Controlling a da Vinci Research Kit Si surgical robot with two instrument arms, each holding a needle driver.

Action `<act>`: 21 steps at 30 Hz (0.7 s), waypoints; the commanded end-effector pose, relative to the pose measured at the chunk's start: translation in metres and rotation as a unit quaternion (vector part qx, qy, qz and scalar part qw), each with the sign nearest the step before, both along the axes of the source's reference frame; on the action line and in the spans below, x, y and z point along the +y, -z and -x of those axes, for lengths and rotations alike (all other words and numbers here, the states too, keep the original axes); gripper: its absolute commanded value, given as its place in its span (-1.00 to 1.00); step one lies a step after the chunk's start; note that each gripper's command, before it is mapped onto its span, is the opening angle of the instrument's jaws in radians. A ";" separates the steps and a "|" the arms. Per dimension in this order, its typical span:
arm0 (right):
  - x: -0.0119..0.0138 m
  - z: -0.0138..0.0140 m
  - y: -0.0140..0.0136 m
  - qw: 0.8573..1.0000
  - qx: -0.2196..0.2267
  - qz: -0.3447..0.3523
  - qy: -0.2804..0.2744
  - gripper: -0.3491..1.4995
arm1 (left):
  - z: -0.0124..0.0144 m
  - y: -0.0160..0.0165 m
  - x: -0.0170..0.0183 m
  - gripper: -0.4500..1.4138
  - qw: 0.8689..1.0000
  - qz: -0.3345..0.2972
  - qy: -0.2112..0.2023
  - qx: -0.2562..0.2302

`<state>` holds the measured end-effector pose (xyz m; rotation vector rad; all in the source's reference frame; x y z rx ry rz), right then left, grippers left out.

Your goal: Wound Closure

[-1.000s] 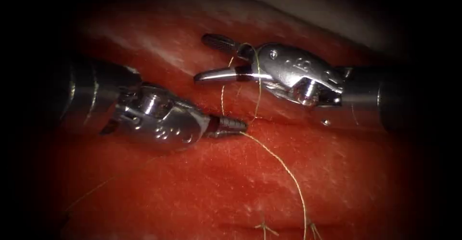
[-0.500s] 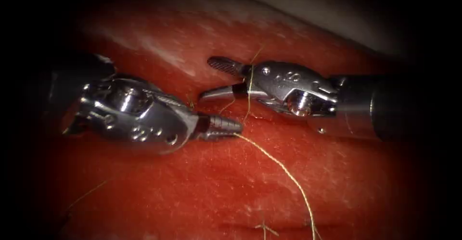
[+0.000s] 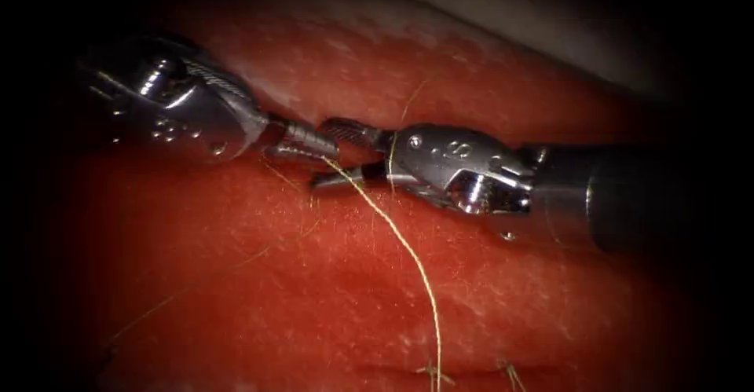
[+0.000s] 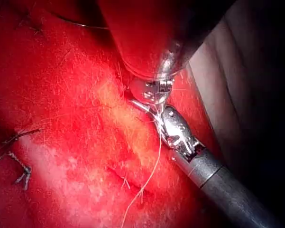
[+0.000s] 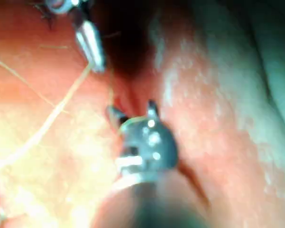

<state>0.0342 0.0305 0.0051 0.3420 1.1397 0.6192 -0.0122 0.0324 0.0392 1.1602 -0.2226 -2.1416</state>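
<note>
My left tool [image 3: 318, 147] has its jaws together, clamped on the thread [image 3: 400, 239], which runs from them across the tissue [image 3: 330, 298] toward the knotted stitches [image 3: 432, 372]. My right tool [image 3: 342, 155] sits tip to tip with the left tool, jaws apart, holding nothing, with thread looped around it behind the jaws. I can't make out the needle. The tissue around both tools is red.

Two tools: left tool [image 3: 326, 150], right tool [image 3: 339, 155]. One tissue [image 3: 314, 298]. One long thread [image 3: 400, 239]. Two knotted stitch ends [image 3: 432, 372] near the lower edge.
</note>
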 end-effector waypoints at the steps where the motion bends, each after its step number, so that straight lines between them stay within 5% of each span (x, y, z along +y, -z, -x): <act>1: 0.0001 -0.0010 -0.0003 1.000 0.004 0.000 0.003 0.22 | 0.0005 -0.0009 0.0000 -0.89 1.000 0.006 -0.004 -0.004; 12: -0.0013 -0.0020 0.0001 0.998 0.032 0.001 0.047 0.16 | -0.0005 -0.0054 0.0043 -0.89 0.995 0.029 -0.050 -0.080; 17: -0.0013 -0.0019 0.0001 0.998 0.038 0.002 0.053 0.16 | -0.0015 -0.0070 0.0056 -0.89 0.989 0.037 -0.114 -0.083; 21: -0.0012 -0.0016 0.0001 0.998 0.050 -0.004 0.045 0.15 | -0.0018 -0.0079 0.0046 -0.89 0.972 0.097 -0.182 -0.112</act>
